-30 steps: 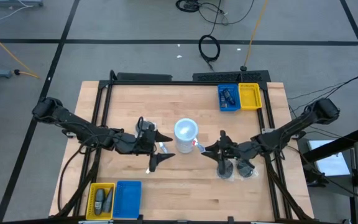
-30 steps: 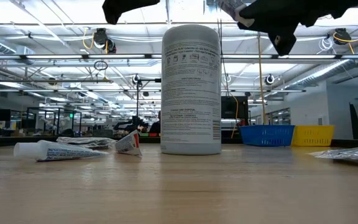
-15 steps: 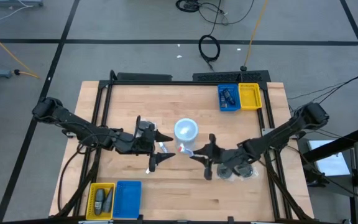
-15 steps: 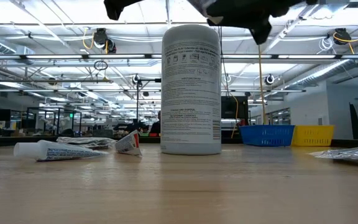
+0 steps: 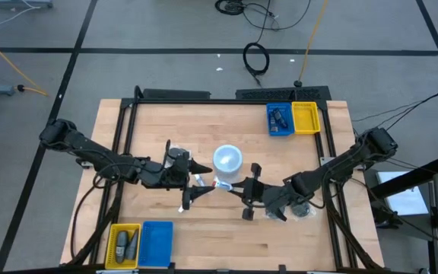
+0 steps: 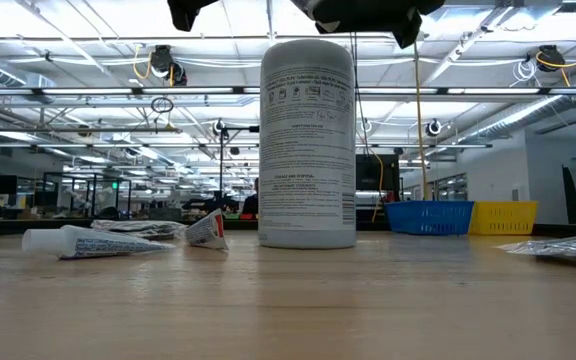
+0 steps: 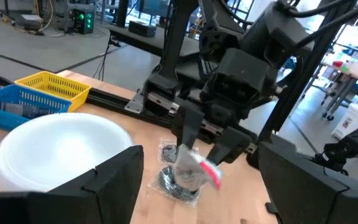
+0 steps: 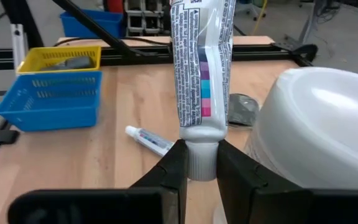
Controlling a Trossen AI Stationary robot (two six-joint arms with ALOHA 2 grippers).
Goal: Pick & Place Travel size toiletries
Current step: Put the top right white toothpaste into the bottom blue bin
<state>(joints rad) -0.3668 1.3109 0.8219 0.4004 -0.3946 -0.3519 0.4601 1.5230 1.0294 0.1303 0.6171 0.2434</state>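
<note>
1. My right gripper (image 5: 236,188) is clamped on a white toothpaste tube (image 8: 202,68). The fingers pinch it at the cap end, and the printed body sticks straight out ahead of them.
2. From above, that gripper hangs over the table's middle, at about 5 o'clock of the tall white cylinder (image 5: 227,161) and just beside it.
3. My left gripper (image 5: 204,180) sits at about 8 o'clock of the cylinder with its fingers spread wide and nothing between them.
4. This is the relation that matters. The held tube lies at 3 o'clock from the left gripper, close by, with its long axis running roughly 3 to 9. Its free end points at the gap between the left fingers. The two grippers face each other nearly nose to nose.
5. I read this as the set-up for a hand-over. The left arm is the nearer one to the yellow tray (image 5: 124,243) and blue tray (image 5: 157,243) at the table's 7 o'clock corner. The other pair of trays (image 5: 305,117) sits at 1 o'clock.
6. If so, the left fingers would need to close across the tube's body, not along it.
7. A second small tube (image 8: 149,140) lies flat on the wood near the left gripper, not yet picked. A dark disc (image 7: 169,177) rests on the table under the right arm.
</note>
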